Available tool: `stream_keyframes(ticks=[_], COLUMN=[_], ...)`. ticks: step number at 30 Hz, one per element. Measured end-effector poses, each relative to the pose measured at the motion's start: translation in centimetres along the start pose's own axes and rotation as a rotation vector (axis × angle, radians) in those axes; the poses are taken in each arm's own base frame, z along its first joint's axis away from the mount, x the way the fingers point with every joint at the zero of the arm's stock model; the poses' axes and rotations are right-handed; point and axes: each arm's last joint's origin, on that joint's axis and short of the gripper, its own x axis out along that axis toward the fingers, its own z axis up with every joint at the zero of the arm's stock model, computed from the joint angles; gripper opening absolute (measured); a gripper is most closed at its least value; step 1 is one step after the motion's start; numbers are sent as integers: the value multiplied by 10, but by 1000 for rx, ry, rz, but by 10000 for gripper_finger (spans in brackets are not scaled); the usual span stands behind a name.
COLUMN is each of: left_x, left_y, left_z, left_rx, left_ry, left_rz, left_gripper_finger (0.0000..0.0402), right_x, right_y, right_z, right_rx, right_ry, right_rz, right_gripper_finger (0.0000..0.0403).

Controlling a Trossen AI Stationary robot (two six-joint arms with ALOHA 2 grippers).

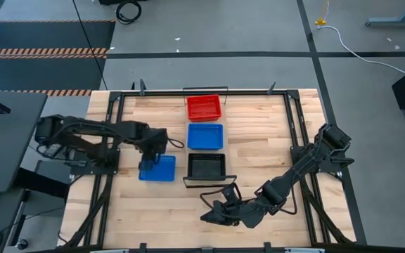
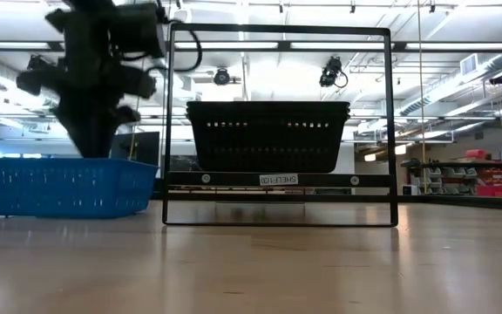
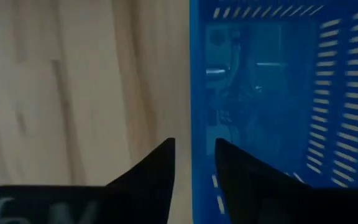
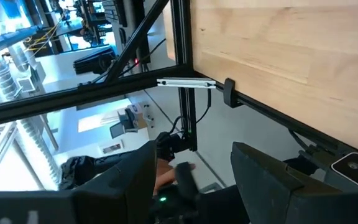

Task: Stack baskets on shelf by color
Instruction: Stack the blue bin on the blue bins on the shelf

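Note:
On the long shelf [image 2: 277, 180] a red basket [image 1: 204, 107], a blue basket [image 1: 205, 136] and a black basket [image 1: 207, 167] sit in a row from far to near. In the low view the black basket [image 2: 268, 135] hides the other two. A second blue basket [image 1: 159, 169] is left of the shelf, with my left gripper [image 1: 150, 159] partly open over it. My right gripper [image 1: 213, 209] hangs open near the table's near edge, nothing between its fingers. My left gripper has the second blue basket's left side wall [image 3: 197, 163] between its two fingers, one finger inside the basket [image 3: 241, 177] and one outside [image 3: 157, 174]. The fingers point down from above. The basket sits level [image 2: 64, 186]; whether its bottom is clear of the table I cannot tell.
A black frame [image 2: 279, 30] stands around the shelf, with posts on both sides of the black basket. Dark rails [image 1: 292, 133] run along the table's left and right sides. Bare wood lies between the shelf and the right rail [image 1: 259, 140].

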Motion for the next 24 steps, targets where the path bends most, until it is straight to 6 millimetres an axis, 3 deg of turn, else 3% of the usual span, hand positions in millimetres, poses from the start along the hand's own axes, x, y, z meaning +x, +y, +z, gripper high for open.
stream_keyframes(ticks=[4,9,19,24], left_x=[-31,-55,-57,-47], left_y=[-3,-23,-81,-103], left_z=[4,2,1,1], left_rx=[-14,-43,105,147], left_ry=[-45,-153,-186,-205], left_rz=[-26,-138,-241,-202], left_gripper_finger=[135,141,154,170], right_x=[-1,-4,-5,-5], right_y=[-1,-5,-9,-10], right_z=[-3,-7,-7,-6], right_rx=[-25,-41,-63,-68], right_ry=[7,12,4,-24], right_rz=[-3,-24,-61,-57], right_gripper_finger=[210,210,210,210])
